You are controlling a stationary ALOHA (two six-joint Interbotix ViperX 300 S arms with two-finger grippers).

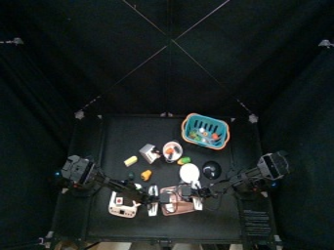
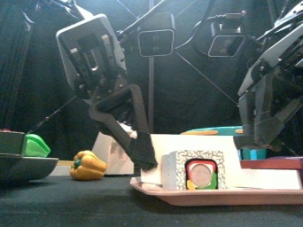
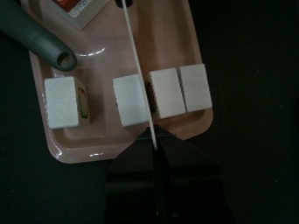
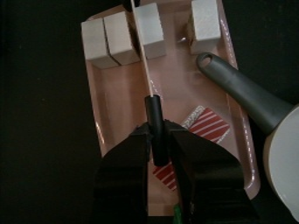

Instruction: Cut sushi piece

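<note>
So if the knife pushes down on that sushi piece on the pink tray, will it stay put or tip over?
The sushi piece is a flat-sided block resting on the tray, so it probably won't roll. It stands apart from its neighbours, so it may tip or slide on the glossy tray. It looks light.

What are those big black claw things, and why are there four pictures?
They are two robot arms at a black table. Each arm ends in a gripper with two jaws that pinch like fingers.

The pictures show one moment from four cameras. One looks straight down from high above. One sits at the table's front edge. One rides on each arm's wrist, looking down past its own jaws.

On the table lies a pink tray with a row of white sushi pieces. Nearby are a yellow pepper and a teal basket.

The right gripper pinches a knife, whose thin blade reaches over the sushi, ready to cut. The left gripper hangs above the tray's other end. I cannot tell whether it holds anything.
</note>
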